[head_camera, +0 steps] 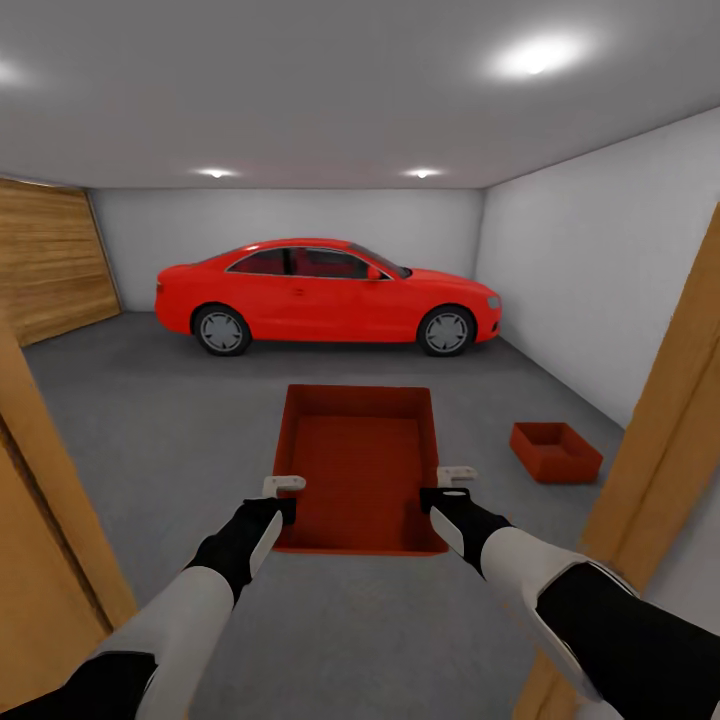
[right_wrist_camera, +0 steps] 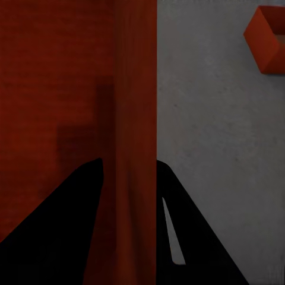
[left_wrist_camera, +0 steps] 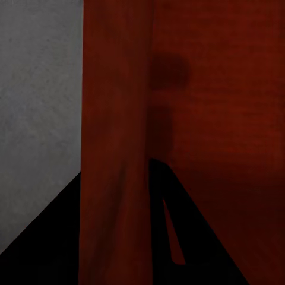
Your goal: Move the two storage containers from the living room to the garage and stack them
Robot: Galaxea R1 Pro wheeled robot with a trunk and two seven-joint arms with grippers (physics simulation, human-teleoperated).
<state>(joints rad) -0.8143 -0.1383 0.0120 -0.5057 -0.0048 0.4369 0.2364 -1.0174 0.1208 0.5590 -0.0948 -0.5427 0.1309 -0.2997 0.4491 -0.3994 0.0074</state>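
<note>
I hold one orange-red storage container [head_camera: 355, 460] in the air in front of me, above the dark grey garage floor [head_camera: 150, 420]. My left gripper [head_camera: 283, 495] is shut on its left wall [left_wrist_camera: 116, 148]. On the opposite side, my right gripper [head_camera: 445, 485] is shut on the right wall [right_wrist_camera: 133, 119]. Each wrist view shows the thin red wall running between the dark fingers. The second storage container [head_camera: 555, 450] sits upright on the concrete to the front right, also seen as a red bin [right_wrist_camera: 267, 41] in the right wrist view.
A red coupe car [head_camera: 325, 295] is parked across the back of the garage. Wooden door-frame posts stand close at my left [head_camera: 40, 520] and right [head_camera: 670, 420]. A wood-panelled garage door [head_camera: 50, 260] fills the left wall. Open concrete lies between me and the car.
</note>
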